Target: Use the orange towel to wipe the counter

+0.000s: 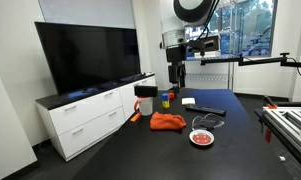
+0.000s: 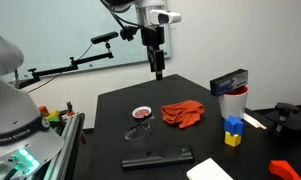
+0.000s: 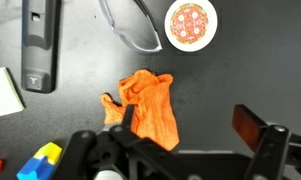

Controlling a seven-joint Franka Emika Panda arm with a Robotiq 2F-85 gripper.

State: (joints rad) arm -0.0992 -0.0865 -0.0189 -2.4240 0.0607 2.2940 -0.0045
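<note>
The pincer [image 2: 157,70] hangs wide and empty well above the black desk [image 2: 115,108], where the crumpled orange towel [image 2: 182,113] lies near the middle, near a small round plate [image 2: 142,113].

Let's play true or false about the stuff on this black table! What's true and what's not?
The orange towel lies on the black table. True.
The end effector is gripping the towel. False: it hangs in the air, empty.
The little round plate looks like a pizza. True.
The blocks are green and pink. False: they are yellow and blue.
</note>
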